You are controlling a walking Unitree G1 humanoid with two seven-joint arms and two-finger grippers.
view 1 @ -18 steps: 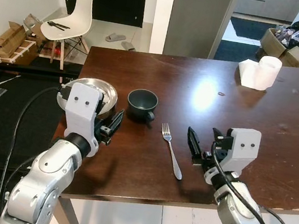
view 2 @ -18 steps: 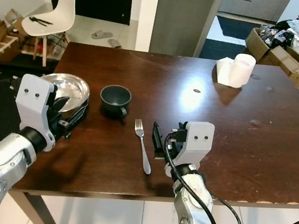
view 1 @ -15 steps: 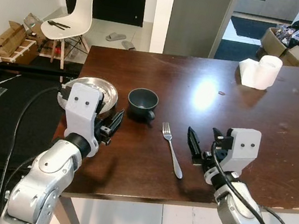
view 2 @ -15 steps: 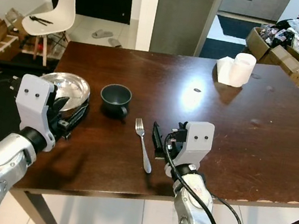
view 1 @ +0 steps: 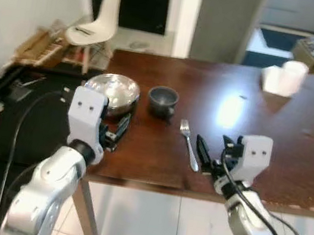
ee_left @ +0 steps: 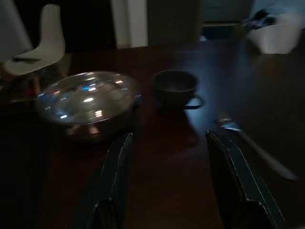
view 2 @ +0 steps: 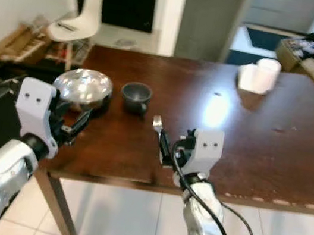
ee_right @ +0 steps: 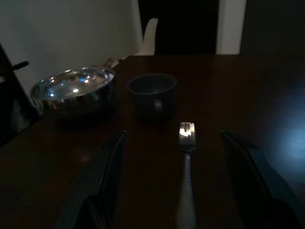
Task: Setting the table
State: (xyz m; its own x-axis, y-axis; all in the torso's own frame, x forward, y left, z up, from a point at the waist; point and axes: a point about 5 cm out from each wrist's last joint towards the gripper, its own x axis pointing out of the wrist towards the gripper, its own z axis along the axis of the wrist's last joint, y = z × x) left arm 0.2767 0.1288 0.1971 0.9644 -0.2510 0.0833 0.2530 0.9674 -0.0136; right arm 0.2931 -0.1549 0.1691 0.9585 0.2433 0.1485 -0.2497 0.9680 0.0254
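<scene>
Left gripper (view 1: 119, 134) is held unclenched and empty over the table's (view 1: 295, 159) near-left edge, just short of the steel bowl (view 1: 112, 91). The dark cup (view 1: 164, 99) sits beside the bowl, then the fork (view 1: 189, 146), lying flat. Right gripper (view 1: 210, 158) is likewise spread, empty, fork just beyond it. The fork is likely light, stiff and slippery; best pinched mid-handle. Views are blurred.

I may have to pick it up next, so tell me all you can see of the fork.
The fork is plain silver metal, lying flat on the dark wood table with its tines pointing toward the dark cup and its handle toward the near edge. It lies apart from the cup and the steel bowl. The right gripper is open, its fingers just short of the fork, not touching it.
</scene>
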